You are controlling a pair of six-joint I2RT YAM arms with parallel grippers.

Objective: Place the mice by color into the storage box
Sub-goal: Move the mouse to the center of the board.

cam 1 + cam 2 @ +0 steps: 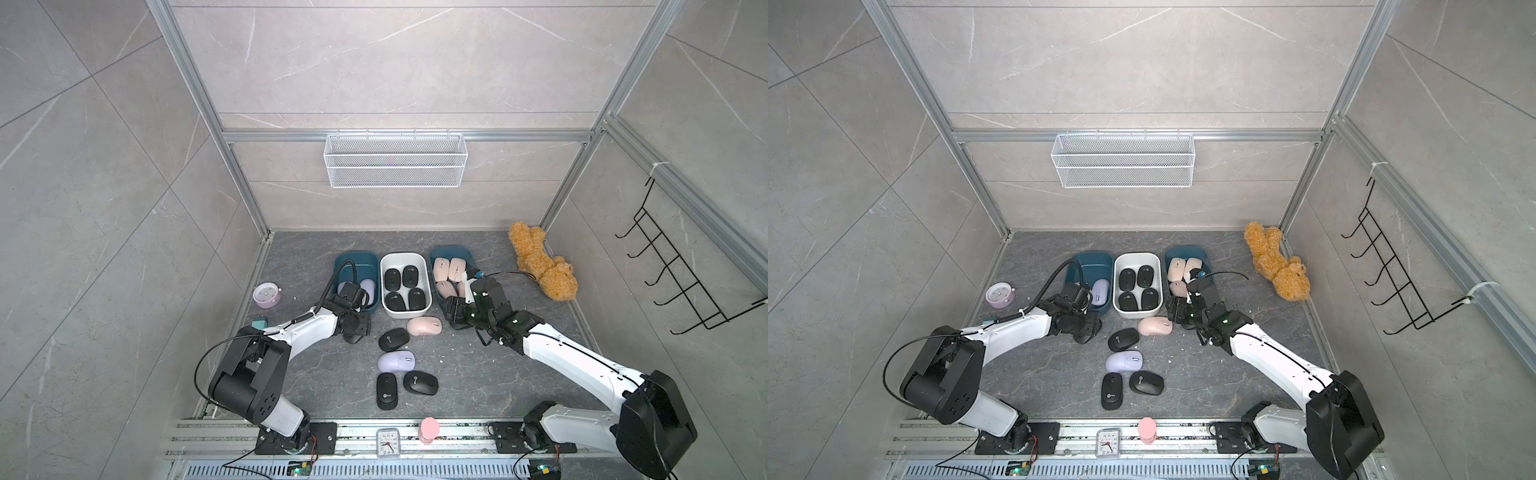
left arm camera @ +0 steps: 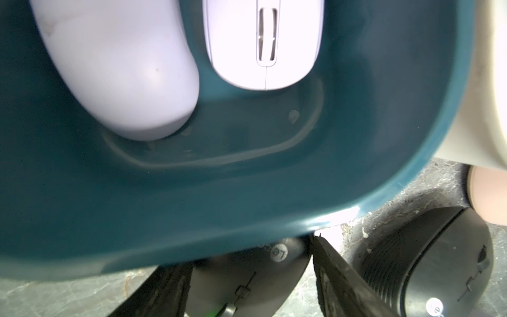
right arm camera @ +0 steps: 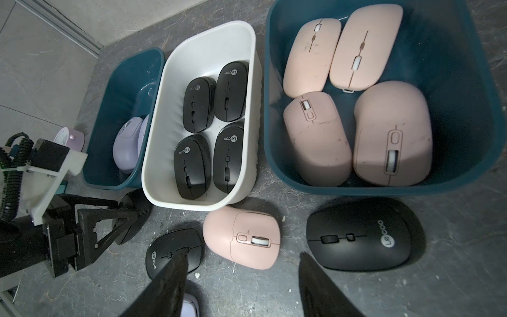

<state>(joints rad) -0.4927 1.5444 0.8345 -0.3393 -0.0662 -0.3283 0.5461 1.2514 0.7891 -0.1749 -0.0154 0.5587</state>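
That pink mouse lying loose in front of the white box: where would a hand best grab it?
Likely across its two long flanks, coming straight down from above. The pink mouse lies flat, buttons up; its domed top offers no hold, and it is narrower across than along. Room on the side toward the white box looks tight.

Three boxes in row; mice inside each; loose mice before them.

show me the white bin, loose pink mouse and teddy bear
white bin (image 1: pixel 405 312), in a top view, near wall
loose pink mouse (image 1: pixel 424 326), in a top view, its back
teddy bear (image 1: pixel 538 264), in a top view, torso
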